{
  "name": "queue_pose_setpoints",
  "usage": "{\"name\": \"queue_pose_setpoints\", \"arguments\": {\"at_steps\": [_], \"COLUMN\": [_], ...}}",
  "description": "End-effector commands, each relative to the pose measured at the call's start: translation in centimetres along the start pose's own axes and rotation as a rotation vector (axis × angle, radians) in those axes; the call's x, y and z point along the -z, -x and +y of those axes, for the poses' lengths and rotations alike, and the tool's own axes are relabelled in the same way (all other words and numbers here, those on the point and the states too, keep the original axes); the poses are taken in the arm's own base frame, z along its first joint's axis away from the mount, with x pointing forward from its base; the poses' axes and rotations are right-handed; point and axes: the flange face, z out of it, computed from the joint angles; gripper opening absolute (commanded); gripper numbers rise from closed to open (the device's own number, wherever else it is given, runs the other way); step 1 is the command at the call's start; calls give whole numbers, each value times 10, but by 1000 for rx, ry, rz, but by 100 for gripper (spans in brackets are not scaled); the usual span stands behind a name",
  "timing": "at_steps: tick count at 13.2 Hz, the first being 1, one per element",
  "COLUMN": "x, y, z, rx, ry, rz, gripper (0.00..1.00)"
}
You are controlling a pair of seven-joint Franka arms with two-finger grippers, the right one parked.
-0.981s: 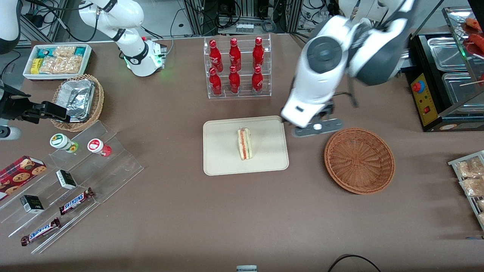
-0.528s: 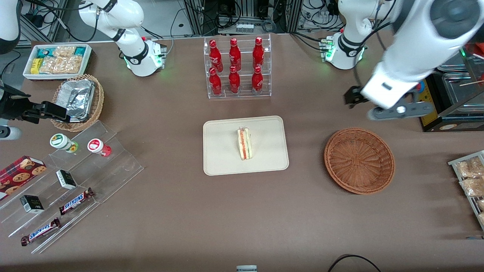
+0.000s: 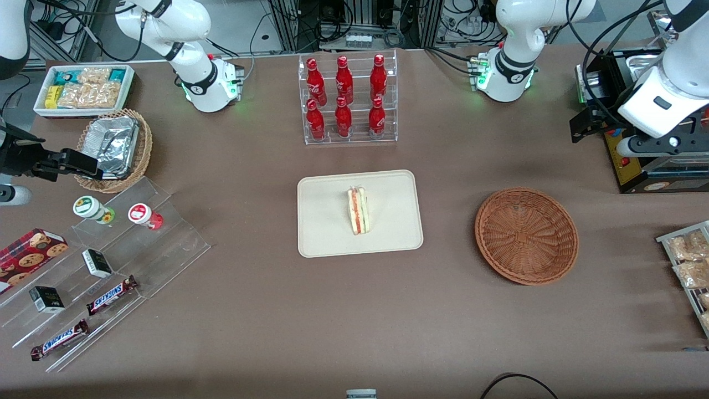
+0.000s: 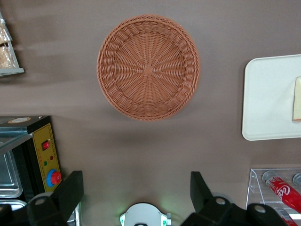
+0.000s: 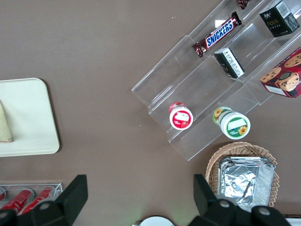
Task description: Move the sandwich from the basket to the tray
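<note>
The sandwich (image 3: pixel 359 211) lies on its side in the middle of the cream tray (image 3: pixel 321 194). The reddish-brown wicker basket (image 3: pixel 526 235) stands beside the tray, toward the working arm's end, with nothing in it. My left gripper (image 3: pixel 651 145) hangs high above the table by the black appliance, farther from the front camera than the basket. In the left wrist view the gripper (image 4: pixel 136 188) is open and empty, with the basket (image 4: pixel 148 67), the tray (image 4: pixel 270 94) and an edge of the sandwich (image 4: pixel 297 99) below. The right wrist view shows the tray (image 5: pixel 28 117) and the sandwich (image 5: pixel 4 127).
A clear rack of red bottles (image 3: pixel 347 100) stands farther from the camera than the tray. A black appliance with a red button (image 3: pixel 623 149) and a rack of snack packets (image 3: pixel 689 266) sit at the working arm's end. An acrylic display (image 3: pixel 111 260) and a foil-lined basket (image 3: pixel 113 147) sit at the parked arm's end.
My left arm has swung from beside the tray's corner, past the basket, to the black appliance at the working arm's end. The sandwich has stayed on the tray.
</note>
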Motion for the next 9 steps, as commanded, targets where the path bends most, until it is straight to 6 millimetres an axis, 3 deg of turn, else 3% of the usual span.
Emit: {"name": "queue_pose_setpoints", "arguments": {"at_steps": [1, 4, 7, 9], "x": [8, 22, 42, 43], "y": [9, 8, -5, -5], "z": [0, -9, -2, -2], "rx": [-24, -70, -92, -96], "ry": [13, 29, 39, 44], "rz": [35, 58, 81, 90], "gripper": [100, 100, 100, 100]}}
